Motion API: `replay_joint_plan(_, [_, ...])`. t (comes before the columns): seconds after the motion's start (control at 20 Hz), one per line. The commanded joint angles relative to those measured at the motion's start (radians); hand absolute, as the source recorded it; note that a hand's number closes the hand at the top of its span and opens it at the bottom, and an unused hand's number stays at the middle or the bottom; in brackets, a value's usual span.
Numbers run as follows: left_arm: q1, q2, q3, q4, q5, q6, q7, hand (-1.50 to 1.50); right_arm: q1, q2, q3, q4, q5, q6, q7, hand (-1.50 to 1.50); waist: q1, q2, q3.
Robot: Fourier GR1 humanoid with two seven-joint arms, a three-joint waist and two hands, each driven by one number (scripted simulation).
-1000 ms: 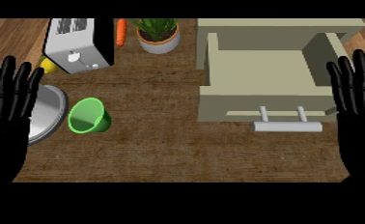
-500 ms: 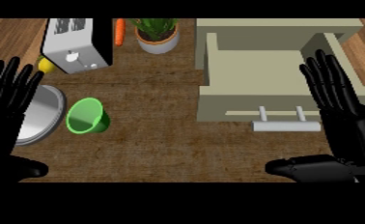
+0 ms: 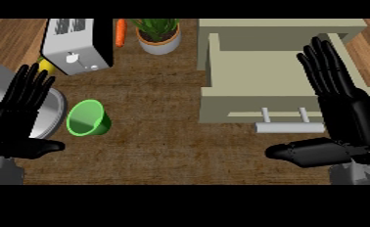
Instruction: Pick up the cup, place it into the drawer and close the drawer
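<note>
The cup [image 3: 88, 118] is lying tipped on its side on the counter [image 3: 166, 138], left of centre, its mouth facing up and toward the viewer, just beside a metal plate [image 3: 48, 115] that the left hand [image 3: 25, 116] is partly covering. It is looking light, thin-walled and stiff, probably smooth enough to slip or roll, so pinching the rim or wrapping the body seems the safest hold. The left hand is hanging open beside it, fingers straight and thumb out, holding nothing. The drawer [image 3: 253, 81] is standing pulled out at the right, well apart from the cup, its handle [image 3: 289, 125] facing the viewer. The right hand [image 3: 338, 108] is spreading open over the drawer's right edge, also empty. Behind are a toaster [image 3: 78, 45], a carrot [image 3: 121, 32] and a potted plant [image 3: 157, 34]. The right hand is hiding the drawer's right wall, and a yellow thing [image 3: 46, 65] by the toaster is too hidden to name.
</note>
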Motion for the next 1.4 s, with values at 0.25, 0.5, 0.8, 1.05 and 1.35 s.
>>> replay_joint_plan(0.25, [-0.044,0.036,0.037,0.350,-0.120,-0.069,-0.204,-1.50,-0.050,0.007,-0.026,0.050,0.008,0.012,-0.002,-1.50,0.000,0.000,0.000])
replay_joint_plan(0.5, [-0.103,0.048,0.031,0.562,-0.224,-0.049,-0.361,-1.50,-0.100,0.019,-0.030,0.083,0.026,-0.001,-0.017,-1.50,0.000,0.000,0.000])
replay_joint_plan(0.8, [-0.236,0.071,0.036,0.879,-0.285,-0.057,-0.509,-1.50,-0.114,-0.003,-0.062,-0.011,-0.021,-0.001,0.110,-1.50,-0.006,0.001,-0.001])
replay_joint_plan(1.05, [-0.276,0.096,0.027,1.137,-0.376,-0.062,-0.759,-1.50,-0.077,-0.012,-0.060,-0.006,-0.022,0.041,0.048,-1.50,-0.018,0.005,-0.002])
replay_joint_plan(1.35, [-0.333,0.067,0.035,1.248,-0.394,-0.005,-0.865,-1.50,-0.095,-0.024,-0.075,-0.008,-0.042,0.053,0.073,-1.50,-0.026,0.007,-0.004])
